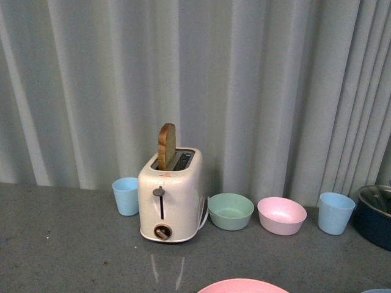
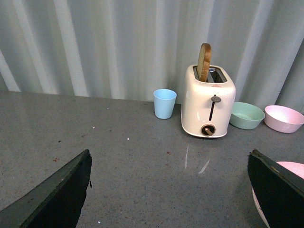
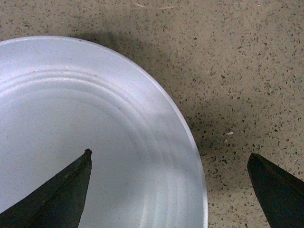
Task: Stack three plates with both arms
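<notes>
A pink plate [image 1: 242, 285] shows only as an arc at the front edge of the grey table in the front view. It appears again as the pink plate [image 2: 292, 167] in the left wrist view, partly behind one finger [image 2: 278, 190]. My left gripper [image 2: 168, 190] is open above bare table, with nothing between its fingers. In the right wrist view my right gripper [image 3: 168, 190] is open, straddling the rim of the light blue plate [image 3: 71, 123]. One finger [image 3: 61, 194] hangs over the plate, the other over the table. Neither gripper shows in the front view.
At the back stand a white toaster [image 1: 170, 198] with a bread slice sticking up, two light blue cups [image 1: 126, 196] [image 1: 335, 213], a green bowl [image 1: 230, 211] and a pink bowl [image 1: 281, 215]. A dark pot [image 1: 376, 213] sits at the right edge. A curtain closes the back.
</notes>
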`<state>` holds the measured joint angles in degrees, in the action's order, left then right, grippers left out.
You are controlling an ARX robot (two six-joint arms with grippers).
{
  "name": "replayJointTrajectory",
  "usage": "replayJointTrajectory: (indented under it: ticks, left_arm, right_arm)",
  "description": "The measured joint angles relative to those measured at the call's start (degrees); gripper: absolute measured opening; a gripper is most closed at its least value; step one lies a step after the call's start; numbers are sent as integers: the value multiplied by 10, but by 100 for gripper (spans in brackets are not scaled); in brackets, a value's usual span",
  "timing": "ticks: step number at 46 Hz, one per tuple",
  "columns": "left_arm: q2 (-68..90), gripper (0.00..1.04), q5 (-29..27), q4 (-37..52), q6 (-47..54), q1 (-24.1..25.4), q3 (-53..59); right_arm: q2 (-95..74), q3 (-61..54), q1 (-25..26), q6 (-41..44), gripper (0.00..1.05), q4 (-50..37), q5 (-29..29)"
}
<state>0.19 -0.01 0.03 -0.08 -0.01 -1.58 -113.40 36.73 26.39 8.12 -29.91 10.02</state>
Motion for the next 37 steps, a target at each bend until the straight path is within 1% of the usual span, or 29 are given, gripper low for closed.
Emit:
replayJointTrajectory:
  ticks: [14,33,34,37]
  left_arm:
    - [0,98,0,0,0,0,0]
    - [0,98,0,0,0,0,0]
    - [0,98,0,0,0,0,0]
    - [0,98,0,0,0,0,0]
  right_arm:
    - [-16,-24,4,-8,97,-25,11]
    - [-39,-34,33,-8,97,-51,21]
    - [-39,-34,33,-8,97,-51,21]
    - [-39,-37,37,-8,84,-52,21]
